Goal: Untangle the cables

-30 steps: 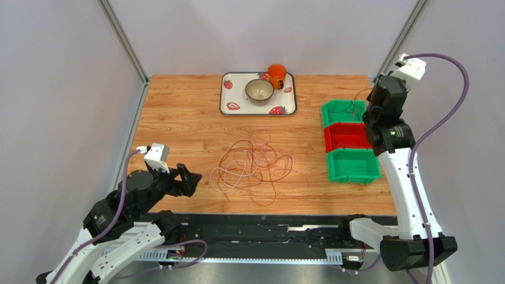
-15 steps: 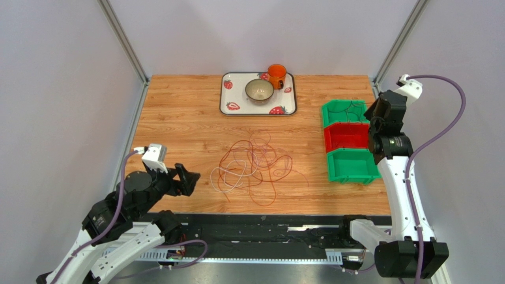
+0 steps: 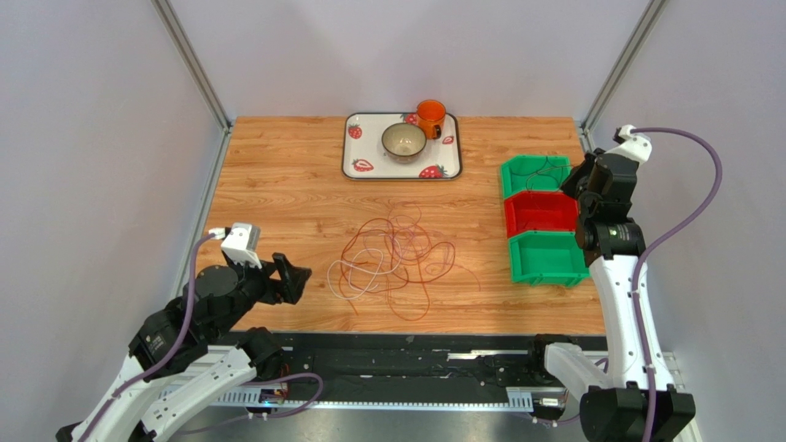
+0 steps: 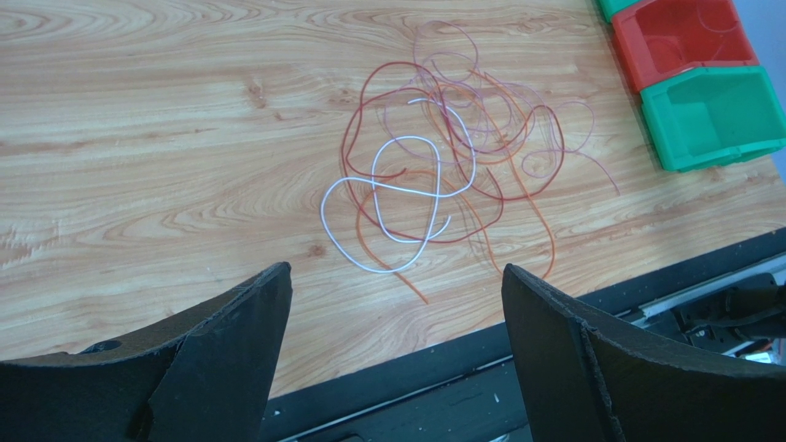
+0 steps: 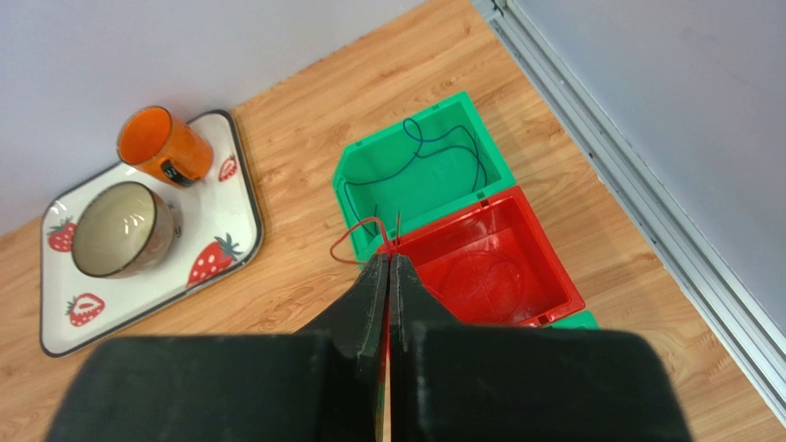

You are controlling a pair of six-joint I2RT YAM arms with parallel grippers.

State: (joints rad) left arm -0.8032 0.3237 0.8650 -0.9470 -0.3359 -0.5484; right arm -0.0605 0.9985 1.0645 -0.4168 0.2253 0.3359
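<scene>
The cables point(image 3: 397, 261) lie in a loose tangle of red, orange and white loops mid-table, seen closer in the left wrist view as cables point(image 4: 443, 147) with a white loop point(image 4: 406, 198) in front. My left gripper point(image 3: 293, 276) hovers left of the tangle, open and empty, its gripper point(image 4: 395, 276) aimed at the tangle. My right gripper point(image 3: 570, 187) hangs over the bins. In the right wrist view that gripper point(image 5: 388, 260) is shut on a thin red cable point(image 5: 333, 250) that loops out from its tips.
Three bins stand in a row at the right: far green bin point(image 5: 424, 170) holding a dark cable, red bin point(image 5: 503, 235) with a faint red loop, near green bin point(image 3: 544, 258). A strawberry tray point(image 3: 364, 147) with a bowl point(image 3: 404, 141) and orange cup point(image 3: 430, 117) sits at the back.
My right arm has come down and drawn nearer over the bins, still shut on the red cable. The left arm has barely moved and the tangle lies as before.
</scene>
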